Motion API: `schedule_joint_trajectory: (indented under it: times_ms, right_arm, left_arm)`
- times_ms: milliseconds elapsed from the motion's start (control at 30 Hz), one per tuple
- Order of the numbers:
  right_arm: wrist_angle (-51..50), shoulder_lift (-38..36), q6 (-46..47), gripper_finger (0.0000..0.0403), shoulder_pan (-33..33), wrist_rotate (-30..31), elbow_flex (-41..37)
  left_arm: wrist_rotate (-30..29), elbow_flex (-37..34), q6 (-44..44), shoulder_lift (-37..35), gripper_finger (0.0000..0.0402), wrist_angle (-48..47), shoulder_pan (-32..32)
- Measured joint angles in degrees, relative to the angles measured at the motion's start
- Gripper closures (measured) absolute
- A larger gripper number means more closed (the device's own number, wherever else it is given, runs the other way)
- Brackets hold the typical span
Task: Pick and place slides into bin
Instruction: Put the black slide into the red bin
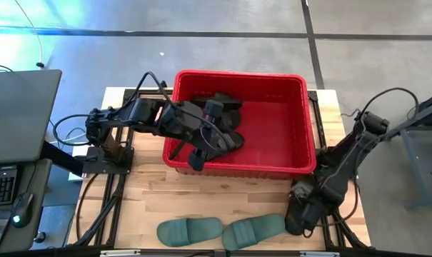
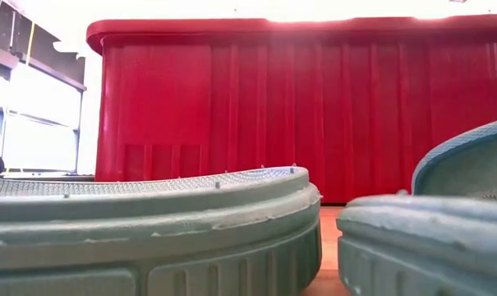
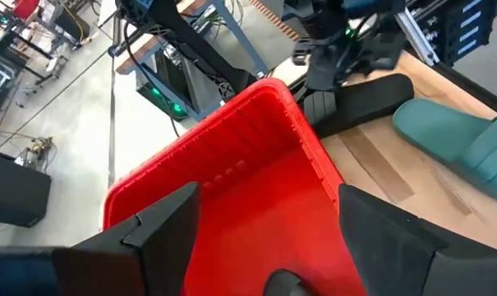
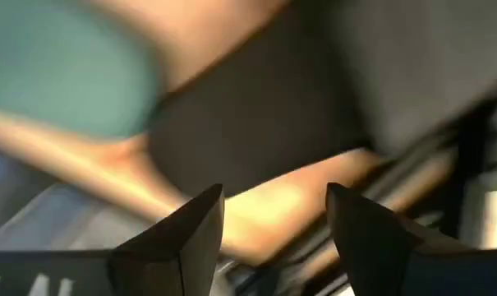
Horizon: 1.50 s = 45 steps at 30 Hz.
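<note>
- Hovering over the red bin [image 1: 273, 121] at frame centre, left claw [image 1: 201, 135] spread, empty.
- Right claw [image 1: 299, 214] spread, lower right, above a black slide [image 3: 371, 94] beside green slides [image 1: 189, 230].

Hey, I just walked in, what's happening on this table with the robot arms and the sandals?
The robot is clearing slides into the red bin. Black slides already lie in the bin's left part. The left gripper hangs open and empty over that side. The right gripper is open too, low at the table's front right corner, over a black slide. Two green slides lie side by side on the table in front of the bin.
</note>
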Motion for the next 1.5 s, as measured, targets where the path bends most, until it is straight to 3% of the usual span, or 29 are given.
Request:
schedule_joint_trajectory:
  times_ms: [233, 800, 933, 1133, 1300, 1500]
  right_arm:
    - [-12.12, 3.76, -0.99, 0.0199, -0.04, 8.99, 0.0]
    - [-15.39, 14.24, -5.87, 0.0201, -0.04, 8.9, 0.07]
    - [-13.56, 14.74, -6.88, 0.0249, -0.05, 7.84, 0.04]
    - [-11.78, 14.4, -6.56, 0.0388, 0.04, 4.56, 2.73]
    - [-11.76, 14.39, -9.33, 0.0379, 0.04, 9.82, 12.27]
    - [-14.47, 14.33, -13.08, 0.0394, 0.45, 23.36, 26.2]
  left_arm:
    - [0.53, 0.0, -0.74, 0.0, 0.0131, -0.02, -0.03]
    - [1.75, 0.0, -4.99, 0.0, 0.0131, -2.99, -0.02]
    - [1.75, 0.0, -5.01, 0.0, 0.0131, -2.97, 0.0]
    - [1.75, -0.02, -8.66, 0.0, 0.0131, -2.99, 0.0]
    - [1.73, -0.02, -9.33, 0.0, 0.0131, -2.97, 0.0]
    - [1.71, -0.02, -9.38, 0.0, 0.0131, -2.86, 0.0]
